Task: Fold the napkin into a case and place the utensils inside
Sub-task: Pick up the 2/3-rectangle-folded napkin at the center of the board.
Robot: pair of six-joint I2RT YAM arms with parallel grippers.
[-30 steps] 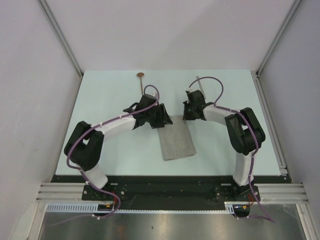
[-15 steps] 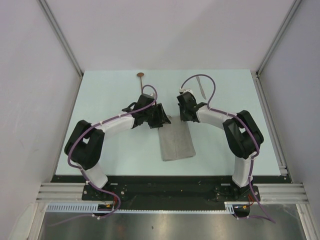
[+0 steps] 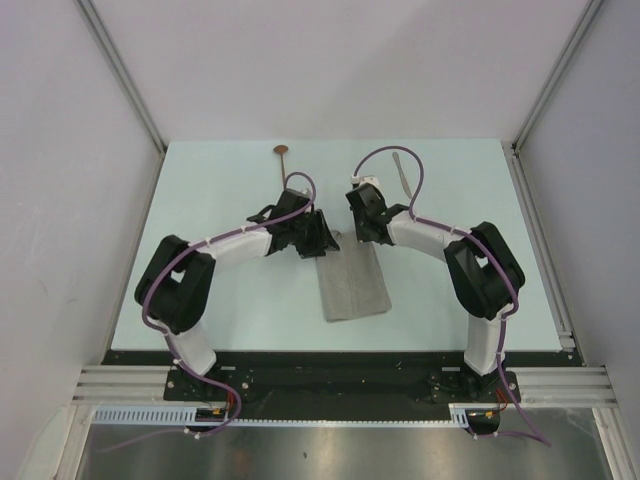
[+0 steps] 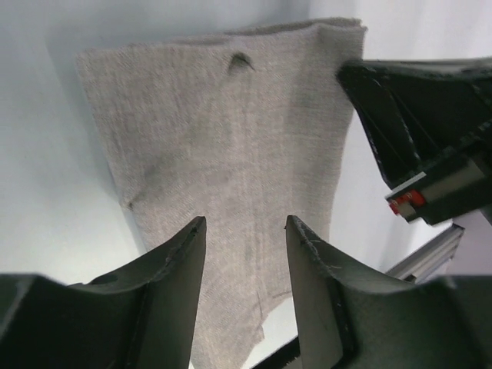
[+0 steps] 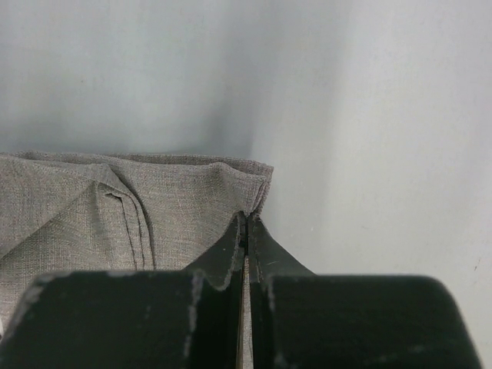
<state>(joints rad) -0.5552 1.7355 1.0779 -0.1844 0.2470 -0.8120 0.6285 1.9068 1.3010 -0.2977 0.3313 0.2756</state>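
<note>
The grey-beige napkin lies folded into a narrow strip mid-table. My left gripper hovers at its far left corner. In the left wrist view that gripper is open, and the napkin lies flat beneath the gap. My right gripper is at the far right corner. In the right wrist view it is shut, and the napkin puckers up into its tips. The copper-bowled spoon and the silver knife lie at the table's far edge.
The pale table is boxed in by white walls and metal rails. The right gripper's black body sits close beside the left one, over the napkin's far edge. Both arms' purple cables loop above the wrists.
My right gripper has risen slightly and turned at the napkin's far right corner. The left gripper stayed at the far left corner and its jaws narrowed slightly.
</note>
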